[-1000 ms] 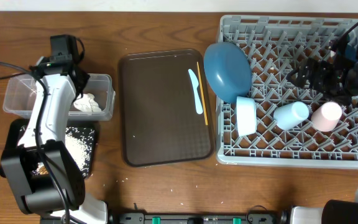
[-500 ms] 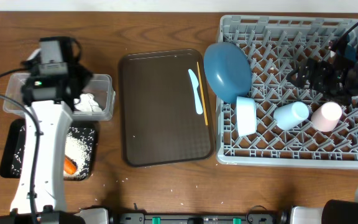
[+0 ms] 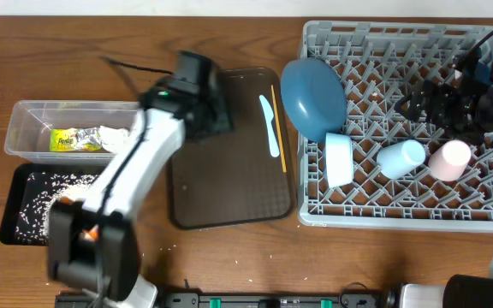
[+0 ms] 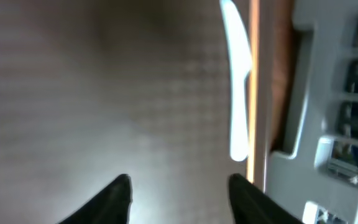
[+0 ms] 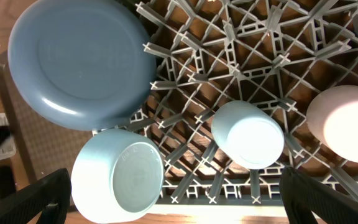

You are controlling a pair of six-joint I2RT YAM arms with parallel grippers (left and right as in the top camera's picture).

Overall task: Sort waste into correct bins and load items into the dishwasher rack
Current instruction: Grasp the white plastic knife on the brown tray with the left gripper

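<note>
Overhead view: your left gripper [image 4: 182, 196], jaws apart and empty, is leaving the tub [image 3: 24, 128] for the knife [image 3: 269, 126] and chopstick [image 3: 278, 128]; the right gripper [image 5: 179, 202] is hanging wide open.

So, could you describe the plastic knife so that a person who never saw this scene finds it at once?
Find the dark brown serving tray just left of the big grey rack. Near the tray's right edge lies the light-blue plastic knife, beside a thin wooden chopstick. The knife is flat, wider, pale blue and shorter than that stick.
</note>
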